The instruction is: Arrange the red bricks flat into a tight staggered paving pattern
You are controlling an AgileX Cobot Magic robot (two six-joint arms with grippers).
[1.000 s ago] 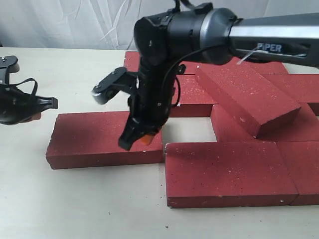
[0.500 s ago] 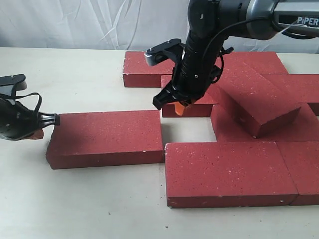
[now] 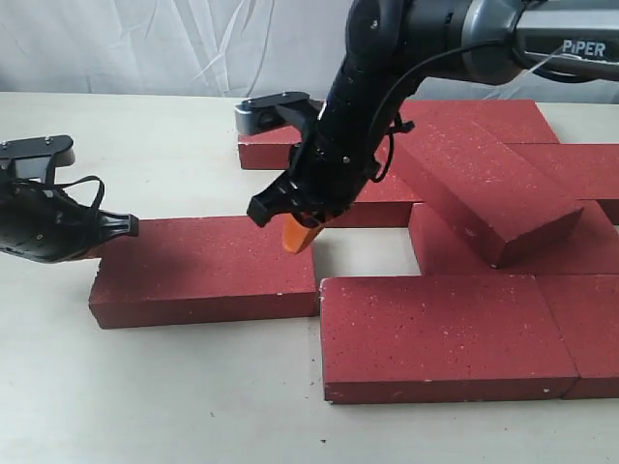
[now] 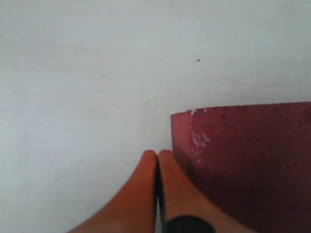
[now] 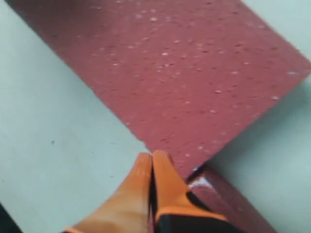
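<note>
Several dark-red bricks lie on the table. One brick (image 3: pixel 208 266) lies apart at the left, a small gap from the front brick (image 3: pixel 440 333). Another brick (image 3: pixel 484 184) rests tilted on top of the group at the right. My left gripper (image 3: pixel 92 249) is shut and empty, its orange fingertips against the left end of the lone brick (image 4: pixel 248 155). My right gripper (image 3: pixel 295 237) is shut with nothing in it, its tips above the near right corner of that same brick (image 5: pixel 194 73). The corner of a neighbouring brick (image 5: pixel 228 204) shows beside the right fingers (image 5: pixel 165 179).
More bricks (image 3: pixel 276 135) lie flat at the back and right, reaching the right frame edge. A white cloth backdrop (image 3: pixel 145 43) hangs behind the pale table (image 3: pixel 155 396). A bare patch of table (image 3: pixel 363 246) shows between the bricks.
My right arm swung from the lone brick back toward the rear bricks, then returned left and forward to above the brick's near right corner. My left gripper moved right against the brick's left end.
</note>
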